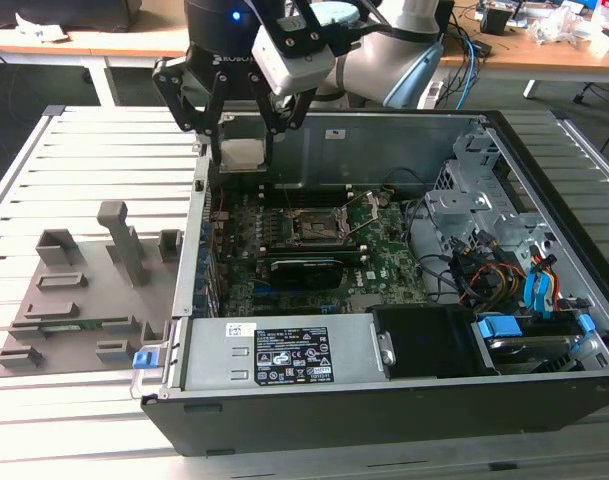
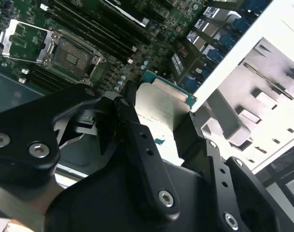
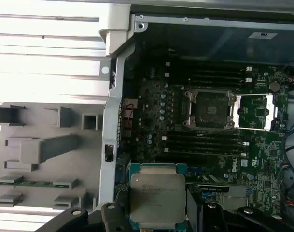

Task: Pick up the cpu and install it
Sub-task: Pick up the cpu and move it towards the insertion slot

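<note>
Robot gripper (image 1: 242, 150) clamped on two opposite edges of the cpu (image 1: 242, 156), holding it metal top upward above the computer case (image 1: 384, 410), close to the wall on the exterior view's left. The open motherboard socket (image 1: 317, 228) lies lower and toward the exterior view's right, well apart from the chip, whose edges look roughly square with the socket's in the first wrist view

1. Setting: robotics lab or test workshop.
2. Evidence: robot arm (image 1: 384, 65) above a slatted aluminium table (image 1: 94, 160), which carries an open computer case (image 1: 384, 410) and a grey moulded fixture (image 1: 84, 300).
3. Behind: wooden desks (image 1: 84, 42) strewn with cables (image 1: 467, 55) and loose gear.
</note>
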Robot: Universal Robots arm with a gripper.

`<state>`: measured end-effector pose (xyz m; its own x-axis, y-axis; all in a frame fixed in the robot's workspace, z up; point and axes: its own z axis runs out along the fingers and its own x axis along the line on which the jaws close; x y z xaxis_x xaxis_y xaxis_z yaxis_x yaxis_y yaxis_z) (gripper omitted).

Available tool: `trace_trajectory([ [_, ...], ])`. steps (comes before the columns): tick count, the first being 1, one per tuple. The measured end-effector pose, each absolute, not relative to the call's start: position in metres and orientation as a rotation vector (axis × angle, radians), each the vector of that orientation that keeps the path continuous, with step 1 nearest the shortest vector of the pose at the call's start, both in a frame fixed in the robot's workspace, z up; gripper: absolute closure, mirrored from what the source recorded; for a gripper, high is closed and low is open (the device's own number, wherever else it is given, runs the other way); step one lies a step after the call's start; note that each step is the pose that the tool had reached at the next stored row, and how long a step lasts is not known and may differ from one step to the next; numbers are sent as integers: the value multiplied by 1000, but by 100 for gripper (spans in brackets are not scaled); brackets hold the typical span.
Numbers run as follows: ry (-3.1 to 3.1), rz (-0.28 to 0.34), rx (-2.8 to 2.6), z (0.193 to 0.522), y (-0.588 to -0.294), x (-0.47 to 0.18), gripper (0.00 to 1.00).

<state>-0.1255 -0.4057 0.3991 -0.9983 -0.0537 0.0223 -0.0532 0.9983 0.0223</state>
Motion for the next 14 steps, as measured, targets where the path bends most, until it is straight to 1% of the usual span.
trace_trajectory([
  [14,-3115,-34,83,398,-396,-74,45],
])
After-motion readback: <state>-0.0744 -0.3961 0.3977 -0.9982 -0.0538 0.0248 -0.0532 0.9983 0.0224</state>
